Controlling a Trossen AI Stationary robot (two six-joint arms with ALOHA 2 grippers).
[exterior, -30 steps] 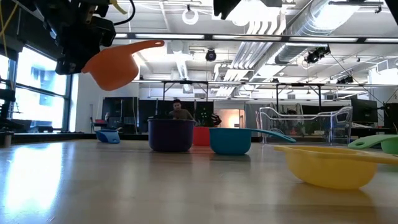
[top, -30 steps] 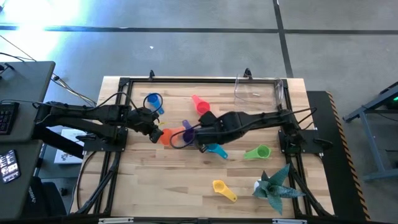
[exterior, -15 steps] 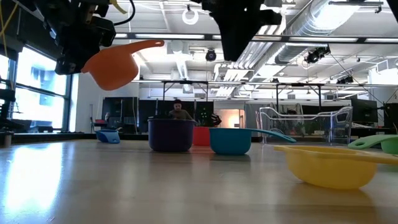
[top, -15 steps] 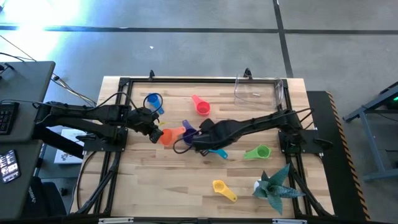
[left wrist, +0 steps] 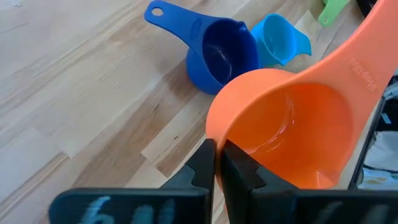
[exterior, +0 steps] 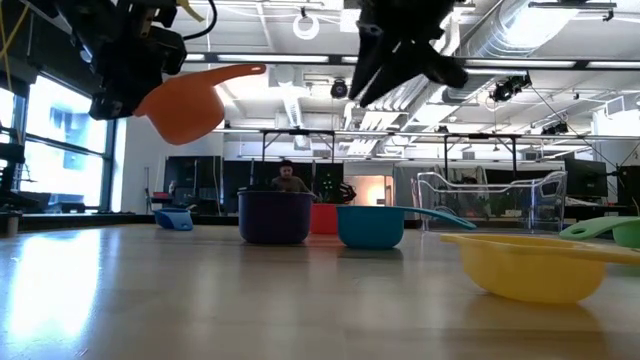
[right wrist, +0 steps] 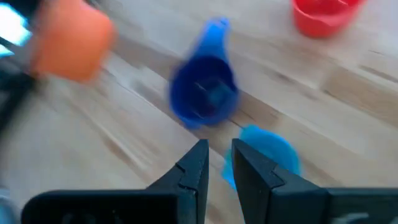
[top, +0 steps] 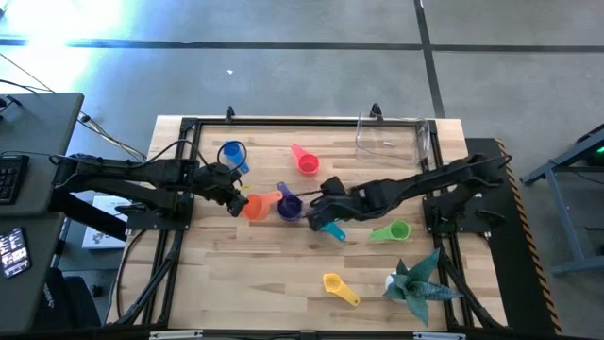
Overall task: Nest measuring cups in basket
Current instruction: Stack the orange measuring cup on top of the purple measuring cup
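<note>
My left gripper (top: 236, 201) is shut on the orange cup (top: 255, 206) and holds it in the air (exterior: 182, 106) left of the table's middle. The purple cup (top: 289, 206) stands on its base just right of it, with the teal cup (top: 330, 229) a little farther right. My right gripper (top: 316, 210) hovers above and between these two (exterior: 400, 55), its fingers a narrow gap apart (right wrist: 217, 158), touching nothing. The red (top: 307, 162), blue (top: 232, 154), green (top: 394, 230) and yellow (top: 338, 286) cups lie scattered about. The clear basket (top: 392, 137) stands near the far right corner. My left gripper pinches the orange cup's wall at the rim (left wrist: 214, 134), on the side away from the handle (left wrist: 367, 62), with one finger outside the bowl and one inside. The fingers come slanting down from the table's left. The cup is lifted clear and tilted, its handle pointing right and slightly up (exterior: 240, 72).
A teal spiky plant (top: 415, 279) stands at the near right corner. A black metal frame (top: 189, 127) runs round the table top. Bare wood lies along the near left part (top: 245, 274). A person (exterior: 290, 178) shows far off in the room behind.
My right gripper has come lower and turned, and the purple cup now shows uncovered in the high view. The orange cup hangs where it was.
</note>
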